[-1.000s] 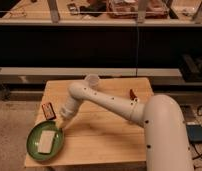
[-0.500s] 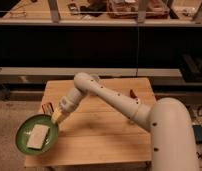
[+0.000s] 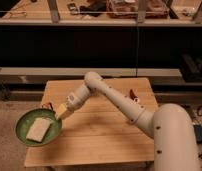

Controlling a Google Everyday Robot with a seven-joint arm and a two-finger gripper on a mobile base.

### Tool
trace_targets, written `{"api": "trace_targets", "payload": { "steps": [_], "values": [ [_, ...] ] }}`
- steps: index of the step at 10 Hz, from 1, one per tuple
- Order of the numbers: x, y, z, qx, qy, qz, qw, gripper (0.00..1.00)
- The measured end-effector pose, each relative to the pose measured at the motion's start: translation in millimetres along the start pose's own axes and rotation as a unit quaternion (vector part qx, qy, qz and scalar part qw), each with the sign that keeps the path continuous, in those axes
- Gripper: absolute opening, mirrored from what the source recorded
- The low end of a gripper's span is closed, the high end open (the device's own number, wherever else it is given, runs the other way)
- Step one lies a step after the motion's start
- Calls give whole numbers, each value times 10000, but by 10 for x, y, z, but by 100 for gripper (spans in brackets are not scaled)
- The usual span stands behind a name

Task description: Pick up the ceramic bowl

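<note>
The ceramic bowl [image 3: 29,120] is a wide, shallow green dish with a darker rim at the left of the wooden table [image 3: 104,137]. It reaches out past the table's left edge. A pale flat rectangular piece [image 3: 37,129] lies inside it. My gripper [image 3: 62,112] is at the bowl's right rim with its yellowish fingers closed on the rim. The white arm [image 3: 114,97] reaches in from the lower right across the table.
A small red object [image 3: 132,94] lies near the table's right side behind the arm. A small reddish-brown item [image 3: 48,106] sits by the bowl's far rim. Dark shelving [image 3: 99,45] with a cluttered top runs along the back.
The bowl has moved up together with my gripper, and now overhangs the table's left edge. The arm's elbow has swung further back.
</note>
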Motion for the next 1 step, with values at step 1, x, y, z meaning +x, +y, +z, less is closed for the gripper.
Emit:
{"api": "trace_targets", "payload": {
  "steps": [1],
  "values": [
    [-4, 1, -45, -39, 35, -51, 10000, 0]
  ]
}}
